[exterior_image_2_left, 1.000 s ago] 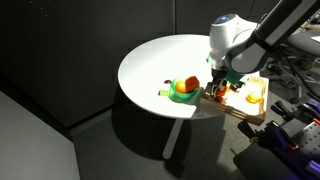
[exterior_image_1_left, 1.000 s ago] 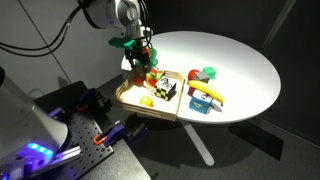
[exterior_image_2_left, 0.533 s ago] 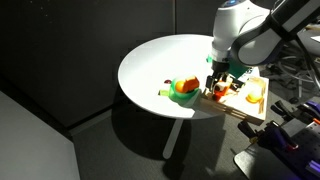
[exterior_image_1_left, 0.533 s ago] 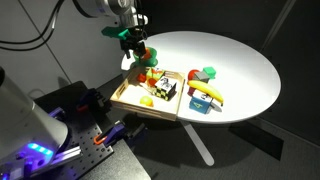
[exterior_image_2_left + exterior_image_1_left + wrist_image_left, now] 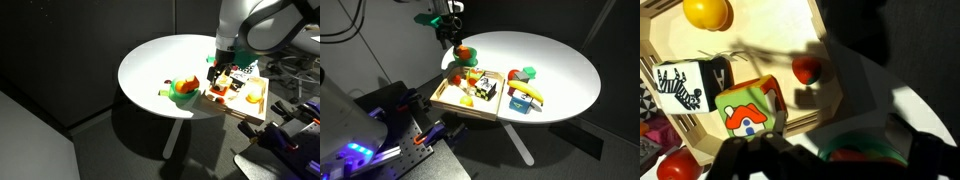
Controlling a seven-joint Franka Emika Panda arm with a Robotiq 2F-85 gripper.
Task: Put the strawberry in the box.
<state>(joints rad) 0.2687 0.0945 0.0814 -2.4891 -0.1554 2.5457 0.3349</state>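
Observation:
The strawberry [image 5: 807, 69] is a small red fruit lying inside the box [image 5: 760, 45], the shallow light wooden tray, near its wall. The box also shows at the table's edge in both exterior views [image 5: 448, 97] [image 5: 222, 103]. My gripper [image 5: 451, 38] [image 5: 218, 68] is raised above the box's far side. In the wrist view its dark fingers [image 5: 840, 152] stand apart with nothing between them, so it is open and empty.
The box also holds a yellow fruit [image 5: 706, 12], a zebra-print block [image 5: 685, 85] and a cube with a house picture [image 5: 750, 115]. A green bowl with a red fruit [image 5: 185, 88] stands beside the box. A small blue box with a banana [image 5: 525, 97] stands further along.
My gripper has risen from just over the box to well above it, empty. The strawberry stays in the box.

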